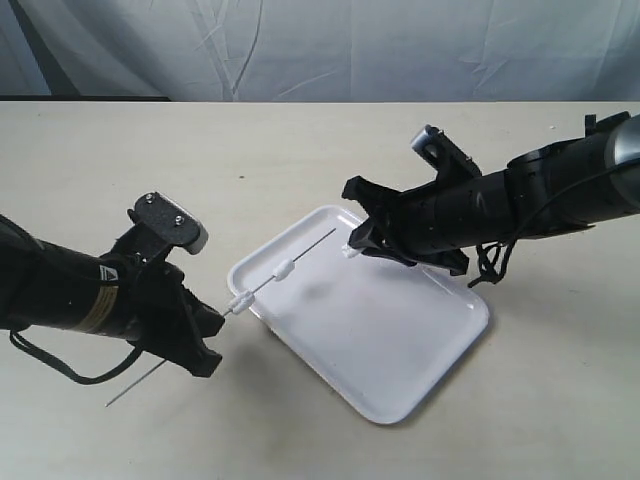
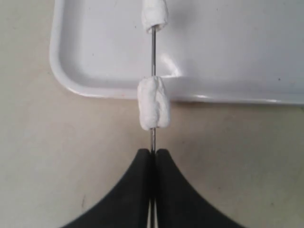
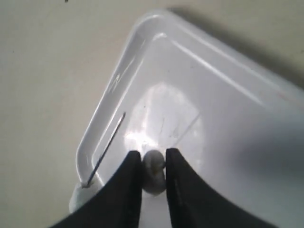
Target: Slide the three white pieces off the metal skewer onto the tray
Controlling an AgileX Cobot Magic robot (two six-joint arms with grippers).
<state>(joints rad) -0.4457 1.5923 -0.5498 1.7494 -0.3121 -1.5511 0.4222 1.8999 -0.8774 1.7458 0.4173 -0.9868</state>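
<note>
The metal skewer (image 1: pixel 305 252) slants up from the table over the near-left corner of the white tray (image 1: pixel 400 350). My left gripper (image 1: pixel 214 322) is shut on the skewer's lower part, with its jaws pressed against the rod (image 2: pixel 153 57). Two white pieces remain threaded: one (image 1: pixel 240 301) (image 2: pixel 153 103) just past the fingertips at the tray's rim, another (image 1: pixel 283 270) (image 2: pixel 155 14) over the tray. My right gripper (image 1: pixel 356 246) (image 3: pixel 153 157) is shut on the third white piece (image 3: pixel 153 167), off the skewer's bare tip (image 3: pixel 116 128), above the tray.
The tray's rim (image 2: pixel 95 89) lies directly under the skewer, and its glossy floor (image 3: pixel 228 118) shows beneath the right gripper. The skewer's tail end (image 1: pixel 125 392) pokes out behind the left gripper near the table. A pale cloth backdrop (image 1: pixel 320 45) hangs behind the table.
</note>
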